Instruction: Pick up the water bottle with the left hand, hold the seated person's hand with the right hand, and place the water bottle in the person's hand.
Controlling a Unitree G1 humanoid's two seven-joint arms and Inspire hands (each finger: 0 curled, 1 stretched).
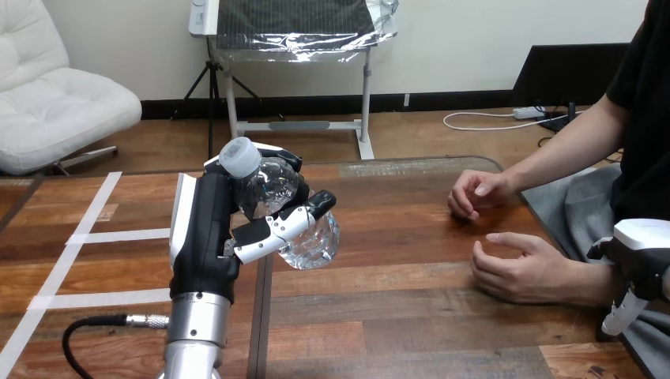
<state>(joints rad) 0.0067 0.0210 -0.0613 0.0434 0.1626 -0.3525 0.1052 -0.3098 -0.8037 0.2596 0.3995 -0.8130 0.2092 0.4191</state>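
Pickup looks done: we see the left hand clamped round the water bottle, apparently lifted off the table. The right hand is beside the person's nearer hand; it is open. Hand-holding and handover not yet done.

Place: lab | evidence: wooden table marked with white tape lines
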